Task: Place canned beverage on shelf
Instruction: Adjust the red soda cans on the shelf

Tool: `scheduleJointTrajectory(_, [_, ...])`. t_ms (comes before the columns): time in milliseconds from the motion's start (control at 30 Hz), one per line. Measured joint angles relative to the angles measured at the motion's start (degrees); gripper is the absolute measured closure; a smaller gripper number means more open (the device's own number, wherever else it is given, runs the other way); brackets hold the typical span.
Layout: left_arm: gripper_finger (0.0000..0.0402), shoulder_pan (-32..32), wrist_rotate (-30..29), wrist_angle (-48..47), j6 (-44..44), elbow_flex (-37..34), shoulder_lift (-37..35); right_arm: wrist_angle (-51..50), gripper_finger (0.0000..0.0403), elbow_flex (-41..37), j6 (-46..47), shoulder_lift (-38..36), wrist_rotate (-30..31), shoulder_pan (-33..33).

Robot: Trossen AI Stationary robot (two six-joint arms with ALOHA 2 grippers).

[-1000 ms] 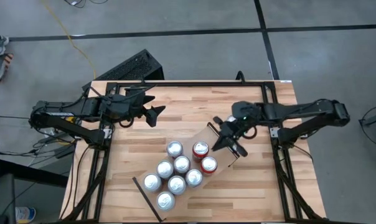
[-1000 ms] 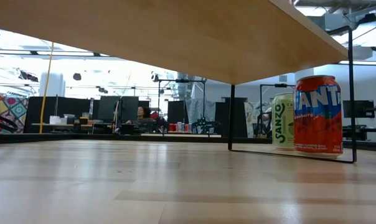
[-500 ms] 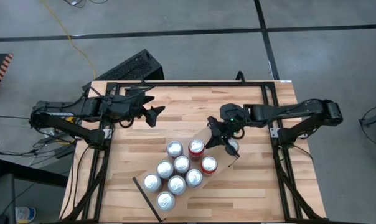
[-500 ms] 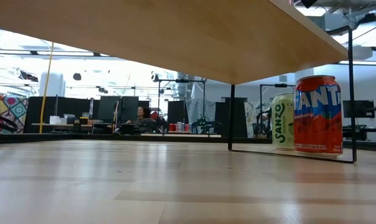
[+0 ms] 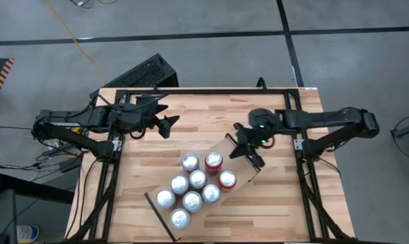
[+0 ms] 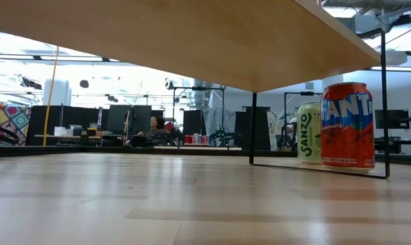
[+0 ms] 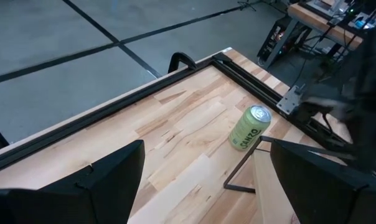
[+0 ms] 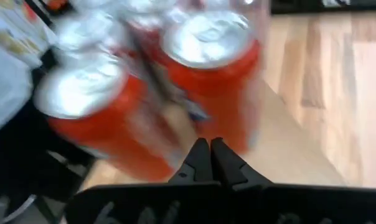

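Since the green metal drink can (image 7: 250,127) is not up on the shelf yet, it looks like one of the cans still to move. It stands straight up on the striped wooden surface (image 5: 191,115), just beside the thin black leg at one short end of the pale flat wooden shelf (image 5: 223,149). From above it cannot be seen, and it is likely hidden under the right arm. The shelf holds seven silver-topped cans (image 5: 192,200) and two red cans (image 5: 226,179).

The right gripper (image 5: 250,154) hangs over that same end of the shelf. Its jaws are pressed together with nothing between them, and they point at the red cans, not at the green one. The left gripper (image 5: 169,125) waits well apart near the far left of the surface, with its jaws wide apart. So the right arm is nearer. It would have to spread its jaws and go down around the can's upright sides.
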Motion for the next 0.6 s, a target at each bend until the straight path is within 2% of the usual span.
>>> scheduleJointTrajectory(67, [0.0069, 0.0, 0.0, 0.0, -0.1, 0.0, 0.0, -5.2, 0.0403, 0.0, 2.1, -3.2, 2.1, 2.0])
scheduleJointTrajectory(233, [0.0069, 0.0, 0.0, 0.0, 0.7, 0.0, 0.0, -13.9, 0.0403, -0.5, 11.8, -8.4, 14.4, 11.2])
scheduleJointTrajectory(467, [0.0069, 0.0, 0.1, 0.0, 1.2, 0.0, 0.0, -7.5, 0.0403, -4.1, 26.1, -9.0, 28.5, 28.0])
scheduleJointTrajectory(600, [0.0069, 0.0, 1.0, 0.0, 1.2, 0.0, 0.0, -3.6, 0.0403, -4.7, 28.9, -5.9, 36.3, 34.0])
